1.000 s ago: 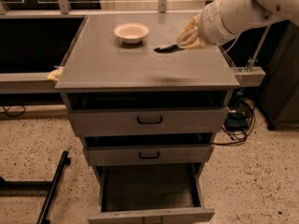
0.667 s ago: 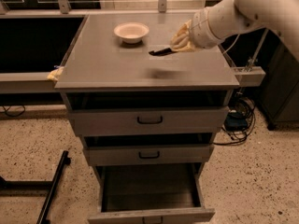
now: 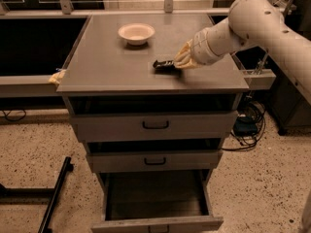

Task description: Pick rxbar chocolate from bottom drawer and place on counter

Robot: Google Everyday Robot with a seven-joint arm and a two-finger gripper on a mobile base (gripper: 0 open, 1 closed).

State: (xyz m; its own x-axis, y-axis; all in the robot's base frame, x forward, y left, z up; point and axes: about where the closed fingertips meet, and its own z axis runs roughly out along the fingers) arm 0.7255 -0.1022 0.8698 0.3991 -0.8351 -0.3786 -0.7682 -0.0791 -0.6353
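Observation:
The rxbar chocolate (image 3: pixel 163 64) is a small black bar low over the right middle of the counter (image 3: pixel 112 64), touching it or just above it. My gripper (image 3: pixel 179 62) is at the bar's right end and shut on it, with the white arm reaching in from the upper right. The bottom drawer (image 3: pixel 155 200) stands pulled open below, and its grey interior shows nothing inside.
A pale bowl (image 3: pixel 136 33) stands at the back middle of the counter. A yellow object (image 3: pixel 57 76) sticks out at the counter's left edge. The two upper drawers (image 3: pixel 155 125) with black handles are slightly open. A black stand leg (image 3: pixel 53 198) lies on the floor at left; cables (image 3: pixel 248 125) lie at right.
My gripper has carried the bar leftward and down, from above the counter's right side to low over its surface. The bowl and drawers have not moved.

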